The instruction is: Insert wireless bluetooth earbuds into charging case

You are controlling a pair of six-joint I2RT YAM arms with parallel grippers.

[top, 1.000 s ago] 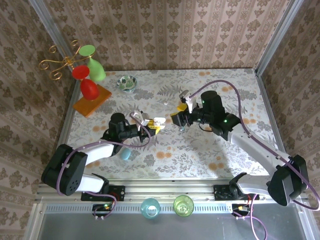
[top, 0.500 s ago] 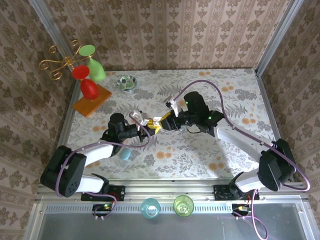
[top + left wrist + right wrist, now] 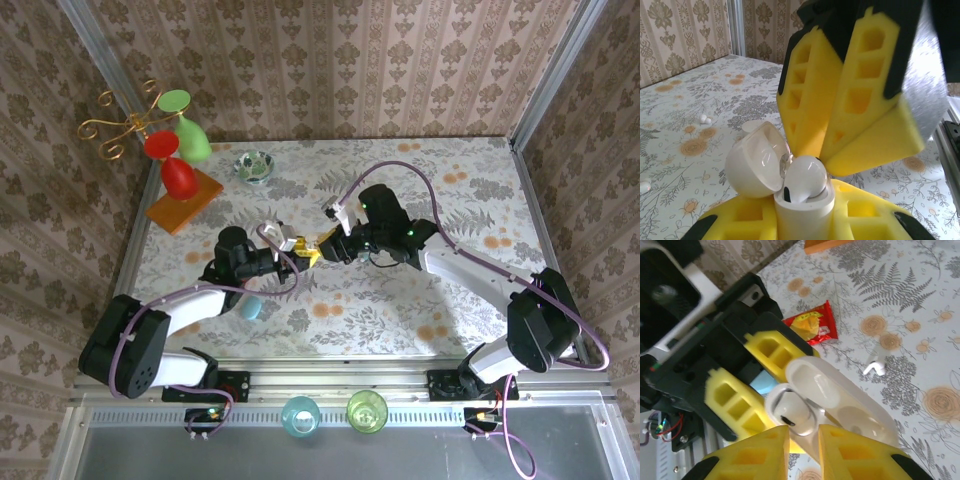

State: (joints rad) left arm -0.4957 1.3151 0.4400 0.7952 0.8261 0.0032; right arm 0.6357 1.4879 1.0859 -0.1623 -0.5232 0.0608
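One earbud (image 3: 802, 180) sits half-seated in the charging case (image 3: 805, 217) gripped by the left hand (image 3: 297, 250); the right hand (image 3: 804, 440), grip unclear, should press it home.

The charging case (image 3: 805, 212) and earbud (image 3: 802, 180) are smooth, glossy white plastic. The right hand (image 3: 804, 430) has smooth, hollow-pocketed yellow rubbery plastic fingers. The snack packet (image 3: 812, 325) is shiny red foil.

Mock-home robot lab cell: wallpapered panels (image 3: 330, 60), aluminium frame (image 3: 558, 72), floral-covered table (image 3: 470, 200).
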